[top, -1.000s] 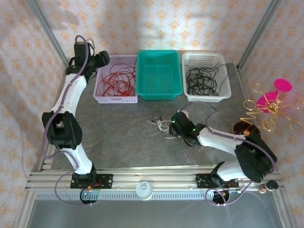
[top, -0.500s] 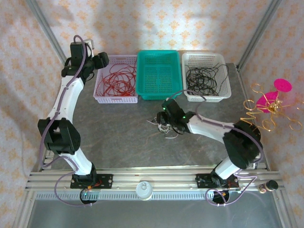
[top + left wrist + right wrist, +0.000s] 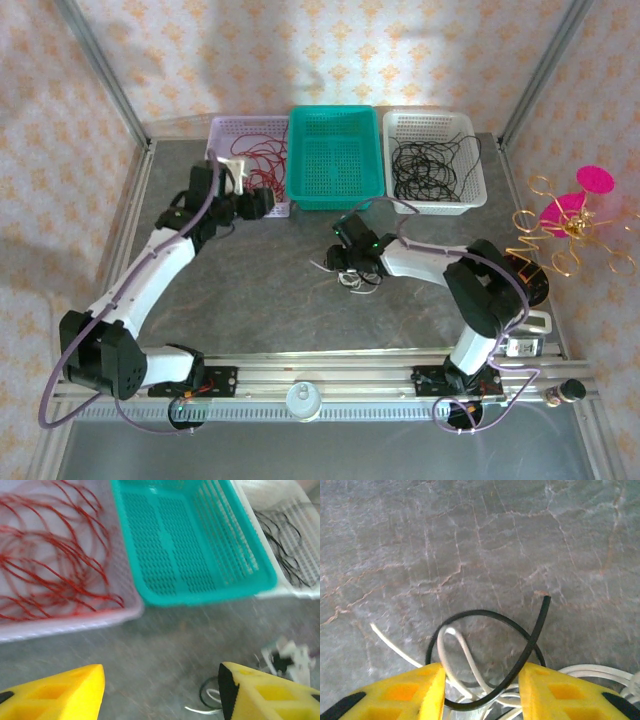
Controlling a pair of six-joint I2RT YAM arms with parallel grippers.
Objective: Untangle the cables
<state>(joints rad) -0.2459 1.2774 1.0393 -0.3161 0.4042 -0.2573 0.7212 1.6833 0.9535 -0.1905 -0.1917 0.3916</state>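
A: Where is the knotted clump of thin white and black cables [image 3: 350, 283]?

B: It lies on the grey marbled table [image 3: 250, 290], near the middle, in front of the teal perforated plastic basket [image 3: 337, 200] and well apart from it.

A: And up close?

B: In the right wrist view, a black cable loop [image 3: 485, 613] curls on the table. One end crosses over the loop and sticks up past it. White strands [image 3: 465, 655] run through the loop.

A: What is the right gripper [image 3: 343, 262] doing?

B: It sits right on the clump. Its yellow fingers [image 3: 417, 690] stand partly apart, with the black loop and white strands running between them. I see no pinch on any strand.

A: And the left gripper [image 3: 268, 204]?

B: It hovers just in front of the lavender plastic basket [image 3: 255, 121], which holds loose red cables [image 3: 265, 160]. Its yellow fingers [image 3: 60, 690] are spread wide above the table. The clump [image 3: 207, 700] shows beside the right finger, but the view is blurred.

A: Anything further out?

B: A white perforated basket [image 3: 437, 207] stands right of the teal one, with black cables [image 3: 430, 160] inside. Past the table's right edge stands a stiff gold wire ornament with a pink top [image 3: 545, 225].
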